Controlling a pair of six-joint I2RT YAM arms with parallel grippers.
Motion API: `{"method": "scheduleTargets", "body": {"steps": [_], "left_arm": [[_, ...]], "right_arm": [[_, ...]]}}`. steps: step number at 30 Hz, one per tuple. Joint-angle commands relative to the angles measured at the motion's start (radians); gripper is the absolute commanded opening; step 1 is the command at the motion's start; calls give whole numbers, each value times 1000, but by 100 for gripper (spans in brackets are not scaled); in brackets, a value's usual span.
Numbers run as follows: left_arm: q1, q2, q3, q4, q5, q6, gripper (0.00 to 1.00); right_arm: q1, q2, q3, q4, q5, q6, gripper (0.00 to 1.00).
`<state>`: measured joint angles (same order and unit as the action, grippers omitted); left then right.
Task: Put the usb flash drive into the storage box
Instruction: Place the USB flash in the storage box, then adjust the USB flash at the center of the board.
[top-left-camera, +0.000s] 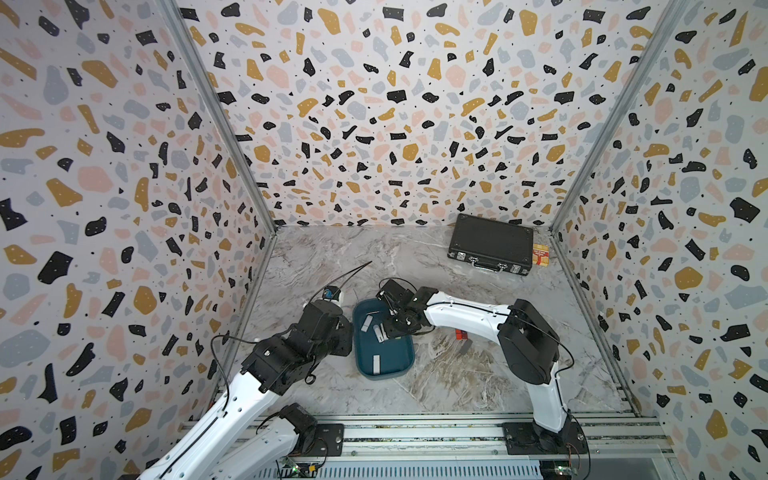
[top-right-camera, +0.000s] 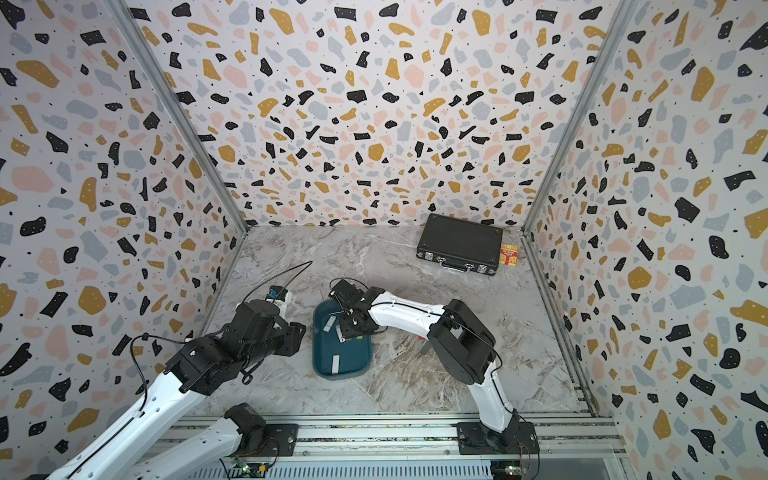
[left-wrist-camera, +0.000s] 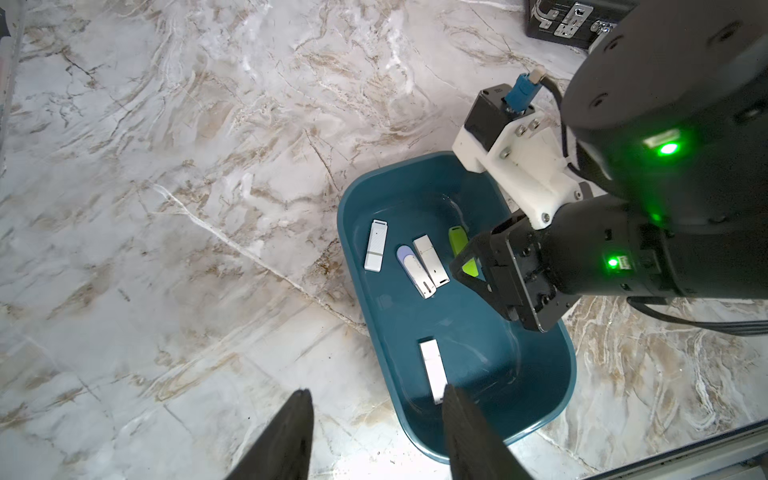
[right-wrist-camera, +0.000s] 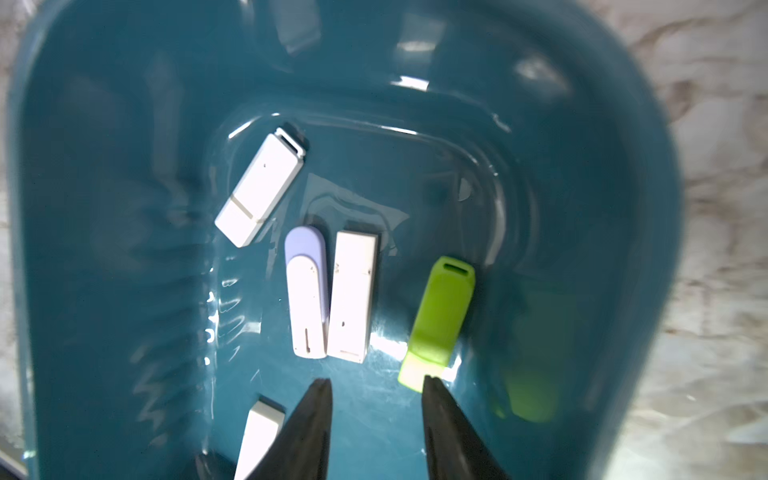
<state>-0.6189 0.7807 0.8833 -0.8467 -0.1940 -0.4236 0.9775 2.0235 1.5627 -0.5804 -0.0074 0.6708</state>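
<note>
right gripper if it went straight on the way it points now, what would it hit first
Probably the bare floor of the dark teal plastic storage box, just short of the flat white rectangular usb drive; depth is unclear.

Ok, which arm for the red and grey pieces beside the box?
Right. Right pincer is open over the storage box, red piece and grey piece beside that arm; left pincer across the box.

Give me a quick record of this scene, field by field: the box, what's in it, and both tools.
container: storage box, on the marble table
contents: five drives: green drive, lavender drive, three white drives
right tool: open over the box, nothing held
left tool: open, empty, at the box's edge
background: black briefcase, closed, by the back wall
</note>
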Motion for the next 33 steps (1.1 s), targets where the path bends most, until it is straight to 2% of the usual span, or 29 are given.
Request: {"method": "scheduleTargets", "body": {"steps": [1,4,7,10,13,17,21,26,33], "left_arm": [[-11,4,-7,1,-18,-6,55],[-20,9,-9,15,10,4,55],[-45,26,-10,49,84,25,55],[-94,69,-1,92,144,20,55],[-187,163,31,126,138,-29,55],[-357,352,119,182,51,-85,55],[-452,595,259,194,-7,-116,53],[-485,907,443,211,5,-126,51],[-489,1186,668,183,-33,-109,51]], "right_arm": [[-14,-141,8,-41,37,-50,44],[-56,-252,-62,-45,47,-90,45],[-147,-415,-206,-46,101,-125,47],[-276,-572,-365,-45,157,-167,50],[-429,-658,-499,-36,156,-200,54],[-604,-668,-612,-27,131,-188,51],[-714,-667,-705,47,94,-161,51],[-794,-684,-802,128,67,-153,51],[-801,-710,-903,226,46,-146,51]]}}
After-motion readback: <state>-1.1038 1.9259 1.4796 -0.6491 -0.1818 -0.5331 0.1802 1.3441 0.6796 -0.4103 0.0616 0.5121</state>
